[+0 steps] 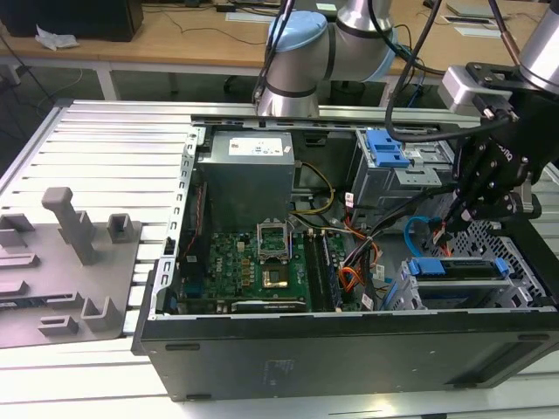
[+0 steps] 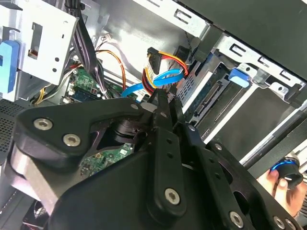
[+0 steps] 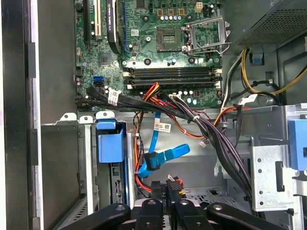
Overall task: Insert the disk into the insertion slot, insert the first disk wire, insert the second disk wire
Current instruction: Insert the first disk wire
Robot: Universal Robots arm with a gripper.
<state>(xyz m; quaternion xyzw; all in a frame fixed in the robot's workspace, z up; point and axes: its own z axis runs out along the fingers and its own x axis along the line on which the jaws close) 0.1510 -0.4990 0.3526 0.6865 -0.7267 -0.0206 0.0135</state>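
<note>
Blue-framed disk [image 1: 457, 267] inside perforated insertion slot [image 1: 486, 237], gripper [image 1: 461, 216] just beside.

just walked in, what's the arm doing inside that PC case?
The arm's claw is down inside the open PC case, among the loose cables beside the insertion slot. The disk, in its blue carrier, already sits in that slot. A blue cable hangs right by the claw, and its end seems to be plugged into nothing. Whether the claw has hold of a wire is unclear.
</note>
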